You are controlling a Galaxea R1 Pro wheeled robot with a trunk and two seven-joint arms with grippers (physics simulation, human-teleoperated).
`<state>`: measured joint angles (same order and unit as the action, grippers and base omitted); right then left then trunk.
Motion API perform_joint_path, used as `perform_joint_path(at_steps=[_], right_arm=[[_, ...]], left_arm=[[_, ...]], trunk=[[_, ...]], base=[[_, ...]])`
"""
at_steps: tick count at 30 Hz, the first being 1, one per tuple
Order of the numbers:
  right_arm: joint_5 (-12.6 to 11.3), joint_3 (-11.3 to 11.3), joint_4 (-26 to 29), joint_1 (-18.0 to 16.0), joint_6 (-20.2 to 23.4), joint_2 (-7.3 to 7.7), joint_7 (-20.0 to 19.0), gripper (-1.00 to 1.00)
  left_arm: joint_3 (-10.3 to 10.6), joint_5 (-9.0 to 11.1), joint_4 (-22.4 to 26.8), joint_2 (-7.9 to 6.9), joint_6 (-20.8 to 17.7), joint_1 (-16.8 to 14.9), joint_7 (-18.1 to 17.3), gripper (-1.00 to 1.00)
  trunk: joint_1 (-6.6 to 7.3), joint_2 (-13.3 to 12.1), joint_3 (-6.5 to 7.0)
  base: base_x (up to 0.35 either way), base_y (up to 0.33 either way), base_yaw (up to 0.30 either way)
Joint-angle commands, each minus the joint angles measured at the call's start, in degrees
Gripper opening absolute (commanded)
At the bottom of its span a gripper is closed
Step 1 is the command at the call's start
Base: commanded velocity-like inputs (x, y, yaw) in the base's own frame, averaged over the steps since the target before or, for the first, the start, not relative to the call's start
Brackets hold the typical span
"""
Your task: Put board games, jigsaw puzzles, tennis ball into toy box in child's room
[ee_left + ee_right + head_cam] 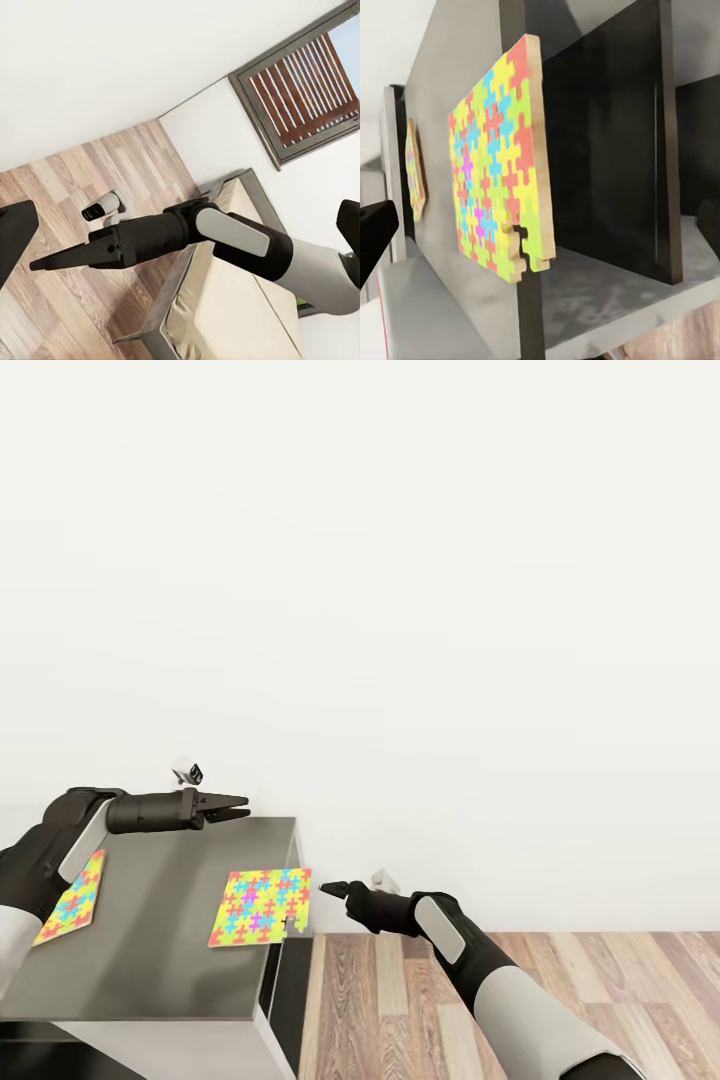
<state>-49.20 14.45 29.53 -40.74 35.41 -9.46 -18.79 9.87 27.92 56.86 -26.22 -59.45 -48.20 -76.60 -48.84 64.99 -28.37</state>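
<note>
I have the flat grey-topped table [150, 970] at about seven o'clock in my head view, and two bright jigsaw-patterned sheets lie flat on it. The nearer puzzle sheet [262, 906] sits at the table's right edge with one corner overhanging, which gives me an exposed lip to grip instead of prying it off the surface. The second puzzle sheet [72, 898] lies over at nine o'clock from the first, partly under my left forearm.

My right hand [332, 888] sits just off that overhanging corner, at three o'clock from it and level with the tabletop, apart from the sheet. Its fingers are wide open, holding nothing; I judge they are already spread enough to slide over the edge. The right wrist view looks along the table's side with the nearer sheet's patterned face at a slant.

My left hand [232, 807] hovers above the table's far edge, empty, fingers slightly apart.
</note>
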Motion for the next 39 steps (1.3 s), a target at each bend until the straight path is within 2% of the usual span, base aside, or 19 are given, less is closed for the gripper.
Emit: perform_joint_path(at_steps=[1, 36, 39], right_arm=[[0.0, 0.1, 0.0, 0.0, 0.1, -0.01, -0.1, 1.00], [0.3, 0.1, 0.0, 0.0, 0.0, -0.04, 0.0, 1.00], [0.3, 0.1, 0.0, 0.0, 0.0, -0.04, 0.0, 1.00]], left_arm=[[0.1, 0.2, 0.0, -0.06, -0.5, -0.1, -0.1, 1.00], [0.1, 0.1, -0.1, -0.03, -0.4, -0.1, -0.1, 1.00], [0.1, 0.1, -0.1, -0.04, -0.4, -0.1, -0.1, 1.00]], trunk=[[0.00, 0.0, -0.06], [0.00, 0.0, -0.06], [-0.66, 1.2, -0.60]], base=[[0.052, 0.166, 0.000], [0.010, 0.054, 0.000], [0.000, 0.001, 0.000]])
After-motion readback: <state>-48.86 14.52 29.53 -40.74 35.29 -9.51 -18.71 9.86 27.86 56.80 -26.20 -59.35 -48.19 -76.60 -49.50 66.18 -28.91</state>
